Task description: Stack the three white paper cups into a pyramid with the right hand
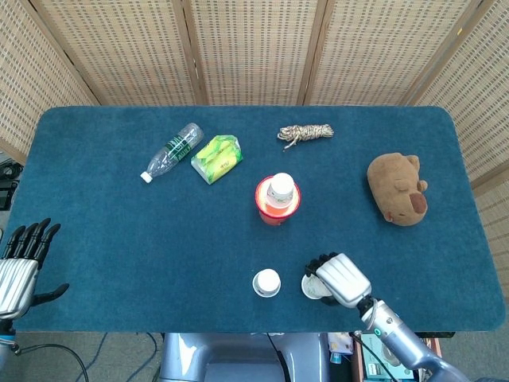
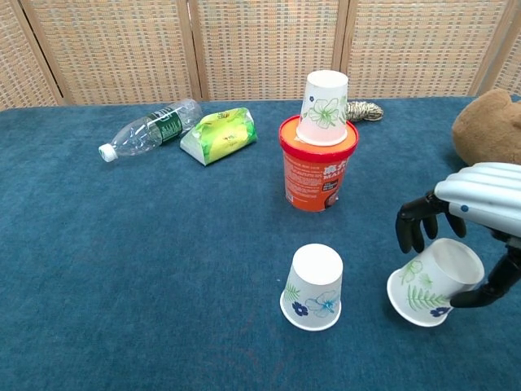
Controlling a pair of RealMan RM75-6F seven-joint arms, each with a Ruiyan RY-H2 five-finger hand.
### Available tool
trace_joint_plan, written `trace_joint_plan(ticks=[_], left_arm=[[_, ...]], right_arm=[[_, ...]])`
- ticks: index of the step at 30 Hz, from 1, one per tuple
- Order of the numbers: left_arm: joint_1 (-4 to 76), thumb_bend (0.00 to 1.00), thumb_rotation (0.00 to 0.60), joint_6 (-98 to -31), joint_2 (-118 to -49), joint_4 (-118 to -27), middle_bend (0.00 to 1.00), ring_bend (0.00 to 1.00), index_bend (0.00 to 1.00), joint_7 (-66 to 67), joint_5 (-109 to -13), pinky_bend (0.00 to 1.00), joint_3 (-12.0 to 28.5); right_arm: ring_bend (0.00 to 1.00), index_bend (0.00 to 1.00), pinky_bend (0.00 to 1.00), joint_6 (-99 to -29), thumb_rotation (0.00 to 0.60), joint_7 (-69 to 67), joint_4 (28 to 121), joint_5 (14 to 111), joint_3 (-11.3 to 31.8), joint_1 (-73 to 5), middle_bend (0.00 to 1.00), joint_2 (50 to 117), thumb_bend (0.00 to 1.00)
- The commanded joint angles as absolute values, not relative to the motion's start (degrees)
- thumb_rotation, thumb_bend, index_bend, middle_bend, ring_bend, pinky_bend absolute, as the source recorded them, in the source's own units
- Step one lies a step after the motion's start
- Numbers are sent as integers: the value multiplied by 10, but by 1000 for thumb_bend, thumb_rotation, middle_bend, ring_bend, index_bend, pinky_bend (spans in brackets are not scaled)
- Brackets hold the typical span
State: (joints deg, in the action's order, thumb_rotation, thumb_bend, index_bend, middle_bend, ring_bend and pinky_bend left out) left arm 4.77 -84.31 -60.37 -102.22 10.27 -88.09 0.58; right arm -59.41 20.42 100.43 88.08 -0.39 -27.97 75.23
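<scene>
Pinching a tilted paper cup (image 2: 429, 282) by its thin sidewall, the right hand (image 2: 476, 213) likely needs a light squeeze, since such cups crush easily.

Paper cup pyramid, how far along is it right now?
Nothing is stacked yet. One base cup stands upside down near the front edge. The right hand holds a second cup, tilted, just right of that one, apparently to set beside it. The third cup sits upside down on the orange tub and must go on top last. The left hand is idle.
</scene>
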Motion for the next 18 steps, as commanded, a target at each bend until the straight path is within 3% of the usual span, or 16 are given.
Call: trace_joint_plan(ticks=[1,18], left_arm=[[48,119,600,-844,-603,-1022,0,0,0,102,-882,0,6],[48,119,600,-844,-595,-1024,0,0,0,87,-871,0,10]], right_arm=[[453,459,555,-580,600,240,1018,846,12,-286,552,772,271],[453,459,555,-556,600,337,1033,732,45,-320,548,831,271]])
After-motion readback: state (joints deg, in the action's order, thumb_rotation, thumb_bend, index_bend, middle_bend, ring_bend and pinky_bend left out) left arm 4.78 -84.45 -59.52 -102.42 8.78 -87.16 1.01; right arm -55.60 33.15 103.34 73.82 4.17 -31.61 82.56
